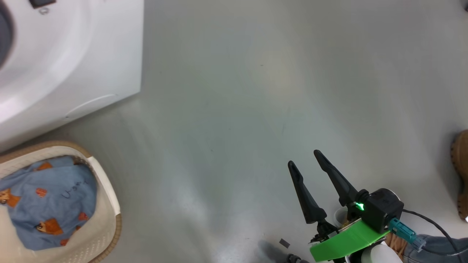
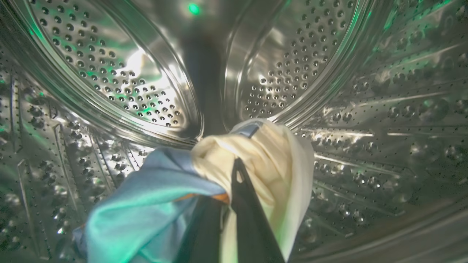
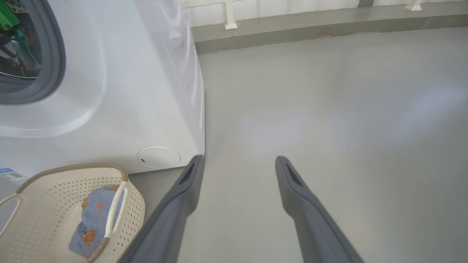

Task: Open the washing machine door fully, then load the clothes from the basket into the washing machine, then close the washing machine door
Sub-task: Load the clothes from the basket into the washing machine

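The left gripper (image 2: 236,171) is inside the drum (image 2: 347,153) of the washing machine (image 1: 91,54). Its jaws are clamped together on a bundle of clothes (image 2: 256,160). Cream cloth wraps around the dark fingers, and light blue cloth hangs to the left in that view. The bundle's lower part is cut off by the picture's edge, and whether it touches the drum wall cannot be told.

A blue garment (image 1: 47,202) with orange figures lies in the basket (image 1: 111,208), which stands on the floor (image 1: 237,109) just in front of the machine. The right gripper (image 1: 304,158) hovers over bare floor, well apart from the basket, its jaws wide apart and holding nothing. A brown shoe (image 1: 461,171) is cut off at the right edge of the head view.
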